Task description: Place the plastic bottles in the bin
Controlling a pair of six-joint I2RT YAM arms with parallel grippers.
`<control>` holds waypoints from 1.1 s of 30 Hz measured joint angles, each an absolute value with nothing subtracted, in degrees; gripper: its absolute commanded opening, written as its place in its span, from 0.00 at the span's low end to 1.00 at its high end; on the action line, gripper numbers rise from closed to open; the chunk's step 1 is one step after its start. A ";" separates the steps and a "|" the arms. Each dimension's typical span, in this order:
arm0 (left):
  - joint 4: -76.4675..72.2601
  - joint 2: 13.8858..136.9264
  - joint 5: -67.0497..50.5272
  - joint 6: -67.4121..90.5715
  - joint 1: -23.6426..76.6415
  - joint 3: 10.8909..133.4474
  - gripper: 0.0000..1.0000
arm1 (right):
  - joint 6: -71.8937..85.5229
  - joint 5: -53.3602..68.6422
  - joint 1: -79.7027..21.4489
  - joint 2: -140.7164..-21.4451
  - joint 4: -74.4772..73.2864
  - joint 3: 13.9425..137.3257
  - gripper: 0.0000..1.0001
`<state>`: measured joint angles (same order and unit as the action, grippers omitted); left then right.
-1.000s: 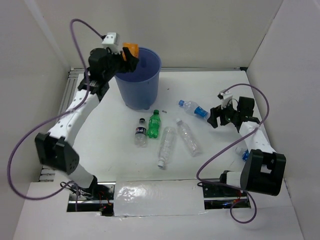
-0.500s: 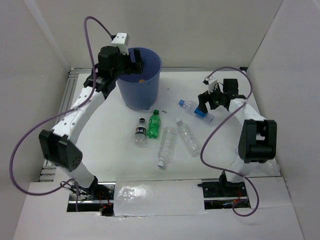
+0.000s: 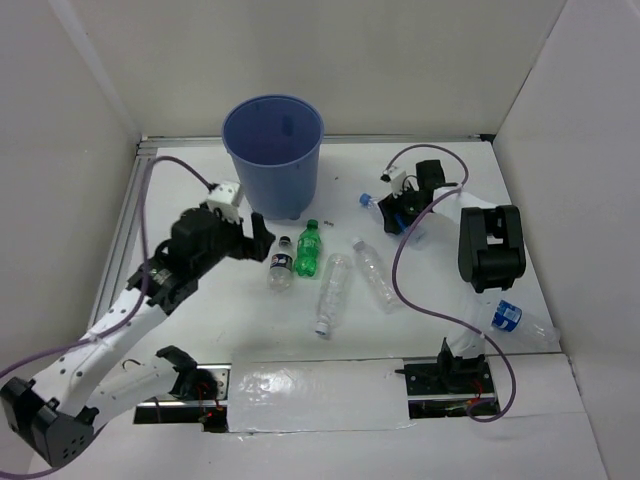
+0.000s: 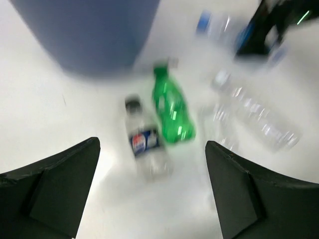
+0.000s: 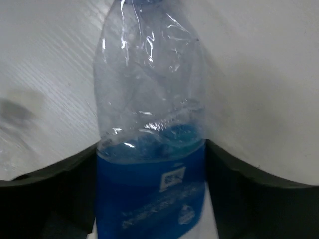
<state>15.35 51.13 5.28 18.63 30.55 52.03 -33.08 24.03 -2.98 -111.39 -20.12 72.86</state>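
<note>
While the right pincer [image 3: 398, 212] straddles the blue-label bottle [image 5: 149, 99], the step in hand looks like the grasp itself. That bottle lies on the counter [image 3: 230, 320] between the fingers [image 5: 60, 189], which stand against the label on both sides. I cannot tell whether they already squeeze or only touch. The wall is thin and crumpled above the label, so a good grip likely sits on the labelled band, where it seems stiffest. Closing gently should keep the bottle from popping out forward. It should be lifted level and high, since the bin [image 3: 275, 190] stands well off to this pincer's left and its rim is far taller than any bottle. Release should come only once the bottle is over the opening, not the rim.

The left pincer [image 4: 152, 144] is spread wide and holds nothing. The dark-label bottle [image 3: 281, 264] lies just ahead of it, roughly centred between the fingers, with the green bottle [image 3: 309, 247] just beside that, toward its right finger. Two clear bottles [image 3: 332, 290] lie further to its right. Lining the jaws across the dark-label bottle alone would avoid nudging the green one. The bin stands ahead of this pincer, to the left.
</note>
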 measured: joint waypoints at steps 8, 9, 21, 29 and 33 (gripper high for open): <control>17.23 57.08 6.11 25.96 33.26 40.47 1.00 | -35.59 23.94 -3.01 -109.16 -22.48 73.41 0.15; 16.32 57.69 6.37 26.57 33.32 40.45 1.00 | -35.83 24.69 -3.01 -108.42 -24.05 73.69 0.15; 8.25 73.01 8.82 29.06 33.89 40.38 1.00 | -31.99 43.18 -9.17 -101.41 -28.23 109.86 0.20; 4.95 79.99 10.94 28.91 33.91 40.38 1.00 | -22.44 48.40 -21.89 -111.11 -14.39 126.96 0.27; 3.75 81.97 11.81 28.73 33.93 40.40 1.00 | -18.20 47.37 -24.25 -118.91 -10.55 129.97 0.49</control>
